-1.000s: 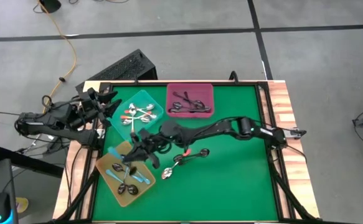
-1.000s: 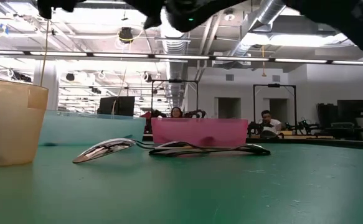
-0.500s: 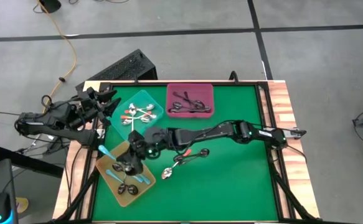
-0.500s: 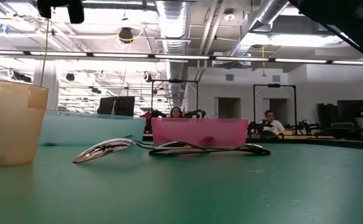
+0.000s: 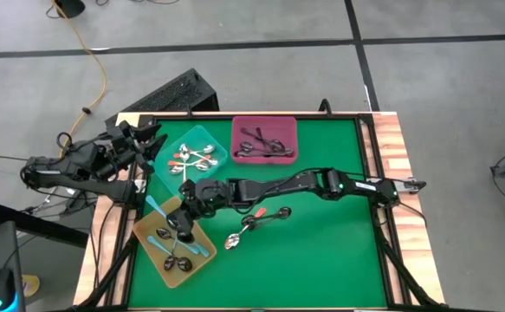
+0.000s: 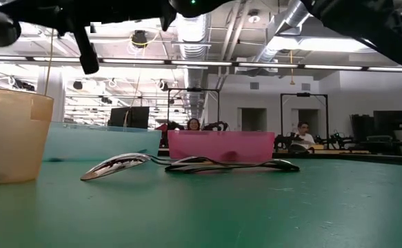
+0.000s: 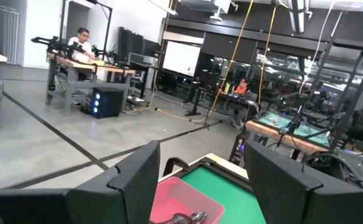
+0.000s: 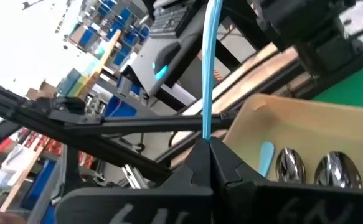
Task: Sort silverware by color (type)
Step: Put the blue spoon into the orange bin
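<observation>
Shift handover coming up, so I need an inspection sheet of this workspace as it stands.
Surface: green table mat, wooden edges.
Job's things: light-blue-handled spoon in right pincer; blue spoons in yellow tray; orange-red in teal tray; dark in pink tray; three spoons loose.
Clutter: nothing seen.
Grippers: right pincer shut on spoon over yellow tray; left pincer open, parked off the mat's left.
Cables: orange cord on floor.
Surroundings: workshop, people at benches.

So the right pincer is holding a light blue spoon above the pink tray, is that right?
Not quite. The right pincer does hold a light blue spoon, but over the yellow tray, not the pink tray. The high view shows this; the right wrist view shows the yellow tray's wall just beneath.
</observation>
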